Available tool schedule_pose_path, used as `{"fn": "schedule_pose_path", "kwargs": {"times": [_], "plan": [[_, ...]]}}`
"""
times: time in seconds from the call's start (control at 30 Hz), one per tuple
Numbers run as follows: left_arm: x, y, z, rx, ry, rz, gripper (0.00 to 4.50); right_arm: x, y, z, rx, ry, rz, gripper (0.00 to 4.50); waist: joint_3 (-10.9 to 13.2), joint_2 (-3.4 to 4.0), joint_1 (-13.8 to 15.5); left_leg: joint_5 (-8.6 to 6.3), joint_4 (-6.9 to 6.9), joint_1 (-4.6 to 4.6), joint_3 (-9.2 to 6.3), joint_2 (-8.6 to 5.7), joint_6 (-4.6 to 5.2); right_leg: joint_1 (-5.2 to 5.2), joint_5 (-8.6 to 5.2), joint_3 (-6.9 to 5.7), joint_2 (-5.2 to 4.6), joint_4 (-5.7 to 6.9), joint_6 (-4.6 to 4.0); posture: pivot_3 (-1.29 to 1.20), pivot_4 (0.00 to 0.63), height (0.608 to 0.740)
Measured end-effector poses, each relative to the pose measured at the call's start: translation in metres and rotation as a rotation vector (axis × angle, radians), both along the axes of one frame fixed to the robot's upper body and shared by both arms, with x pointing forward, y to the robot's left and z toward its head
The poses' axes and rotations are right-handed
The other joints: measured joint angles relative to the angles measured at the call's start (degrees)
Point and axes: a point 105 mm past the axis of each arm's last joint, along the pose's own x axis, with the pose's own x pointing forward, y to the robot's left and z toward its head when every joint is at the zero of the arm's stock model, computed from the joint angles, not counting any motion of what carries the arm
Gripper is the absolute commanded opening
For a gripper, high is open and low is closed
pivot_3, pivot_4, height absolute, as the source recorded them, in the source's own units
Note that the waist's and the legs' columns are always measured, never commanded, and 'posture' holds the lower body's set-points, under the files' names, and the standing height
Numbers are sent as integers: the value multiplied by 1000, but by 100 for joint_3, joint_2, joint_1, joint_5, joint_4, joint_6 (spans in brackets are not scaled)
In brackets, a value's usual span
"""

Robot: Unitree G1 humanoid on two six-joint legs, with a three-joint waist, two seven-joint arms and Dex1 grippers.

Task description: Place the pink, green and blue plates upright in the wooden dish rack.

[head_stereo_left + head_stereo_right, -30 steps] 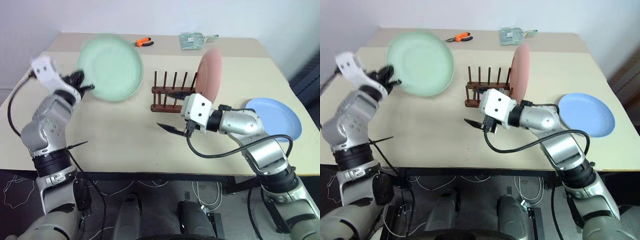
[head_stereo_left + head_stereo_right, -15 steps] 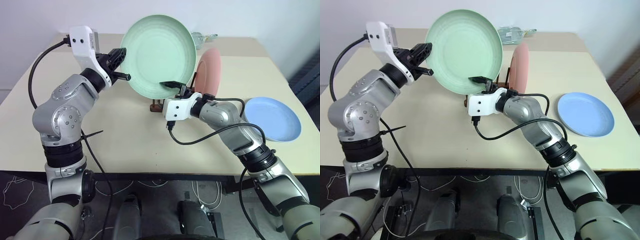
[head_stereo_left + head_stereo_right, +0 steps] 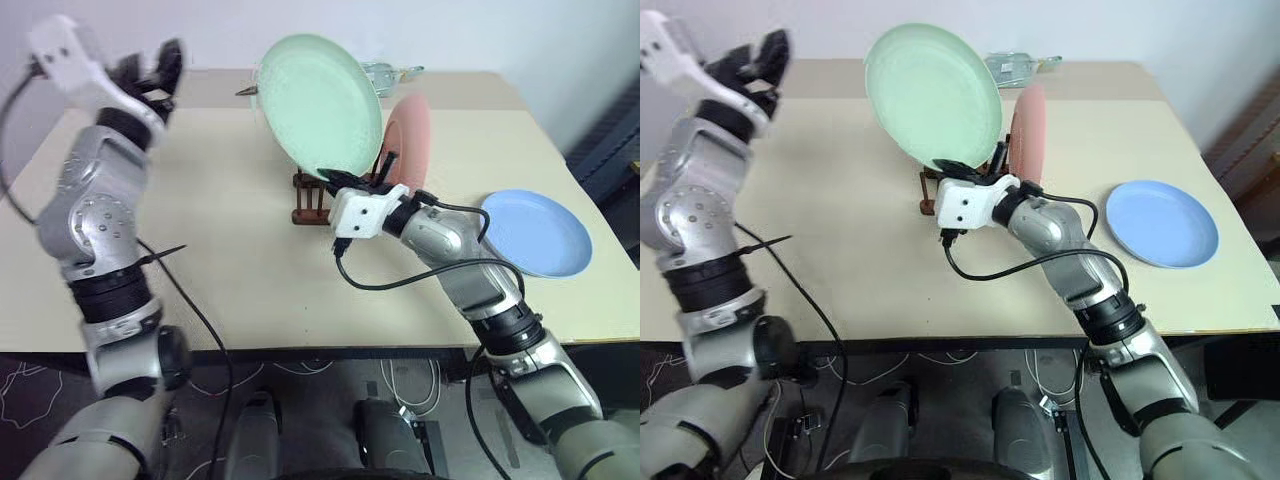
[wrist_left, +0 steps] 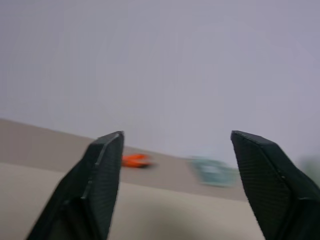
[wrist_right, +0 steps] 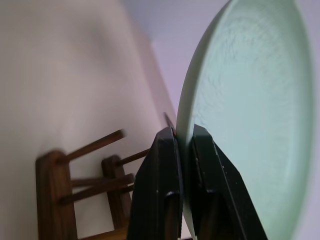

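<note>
Right gripper [image 5: 182, 145] clamped on lower rim of green plate [image 3: 320, 105], holding it upright, tilted, above wooden dish rack [image 3: 312, 197] at table [image 3: 220, 260] centre. Left gripper [image 4: 175, 185] raised at far left, fingers spread wide, gripping nothing. Pink plate [image 3: 410, 145] stands upright in rack's right end, just right of green plate. Blue plate [image 3: 536, 232] lies flat on table, right side, well apart from rack. Orange pliers [image 4: 135, 160] on far edge.

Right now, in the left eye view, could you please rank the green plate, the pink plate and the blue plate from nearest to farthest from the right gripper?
1. green plate: its lower rim is clamped in the right gripper, above the wooden dish rack.
2. pink plate: upright in the rack, just beside the gripper.
3. blue plate: flat on the table, far right.
</note>
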Motion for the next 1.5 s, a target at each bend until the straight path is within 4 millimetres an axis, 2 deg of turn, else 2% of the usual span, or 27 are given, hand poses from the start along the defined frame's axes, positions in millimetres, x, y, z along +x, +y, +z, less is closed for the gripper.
{"fn": "schedule_pose_path", "kwargs": {"times": [0.03,0.1,0.17,0.2,0.27,0.3,0.4,0.47,0.6,0.87,1.0,1.1,1.33,1.47,1.5], "plan": [[0,3,-11,47,25,3,3460,-3,-4,8,86,36,18,0,0,0,9,0,0,0,0,0,0,2,0,0,0,0,0,0,150,740],[-3,-5,-46,187,98,-75,3460,-15,-5,30,322,147,123,0,0,-2,38,-1,4,-7,0,1,0,6,0,-5,-1,-1,-1,0,150,740],[-16,-34,-90,296,207,-300,3460,-31,-8,49,535,284,252,0,0,-3,48,-2,6,-10,0,1,0,11,0,-6,-2,-4,-5,0,150,740],[-24,-47,-104,321,246,-394,3460,-35,-10,52,580,328,286,0,-1,-5,52,-3,7,-10,0,2,-1,12,-4,-7,-2,-5,-15,0,150,740],[-52,-79,-136,405,345,-638,3460,-42,-14,50,684,467,347,0,-1,-4,28,-4,7,-7,1,7,-2,11,-11,-6,-2,-4,-34,0,150,740],[-63,-91,-143,441,365,-724,3460,-41,-16,46,715,526,350,0,1,-1,18,-9,7,-7,2,9,-10,4,-10,-6,-1,-4,-40,0,150,740],[-76,-113,-147,495,352,-836,3460,-37,-20,42,778,624,338,0,4,6,12,-9,8,-7,5,9,-10,-4,-3,-4,-1,-4,-51,0,150,740],[-77,-118,-148,491,348,-852,3460,-34,-23,43,806,649,333,0,3,6,7,-2,10,-8,5,9,1,-5,-3,-3,-1,-5,-50,0,150,740],[-75,-122,-146,488,332,-850,3460,-25,-27,42,845,697,312,0,4,7,10,-2,10,-11,5,9,5,-7,-4,-2,-1,-6,-48,0,150,740],[-75,-128,-146,486,324,-862,3460,8,-33,18,888,841,206,0,4,7,10,-1,12,-12,5,9,5,-7,-4,-2,0,-6,-47,0,150,740],[-75,-129,-148,489,330,-863,3509,23,-38,5,903,896,137,1389,4,8,10,-1,12,-13,5,8,5,-8,-4,-2,0,-6,-46,0,150,740],[-75,-129,-148,490,331,-855,3509,26,-40,6,870,866,109,2901,5,8,11,-1,11,-15,5,9,5,-11,-4,-2,1,-6,-46,0,150,740],[-77,-131,-150,483,343,-851,3509,18,-41,23,475,537,35,2901,6,11,15,-1,11,-17,6,7,5,-16,-5,-1,0,-9,-46,0,150,740],[-77,-132,-150,482,343,-852,3509,-5,-44,49,338,346,75,2901,8,13,19,-2,10,-19,5,8,5,-17,-6,-1,0,-9,-44,0,150,740],[-77,-132,-151,485,345,-852,3509,-9,-47,53,333,328,79,3164,7,12,21,-2,10,-19,5,8,5,-15,-6,-1,0,-10,-44,0,150,740]]}}
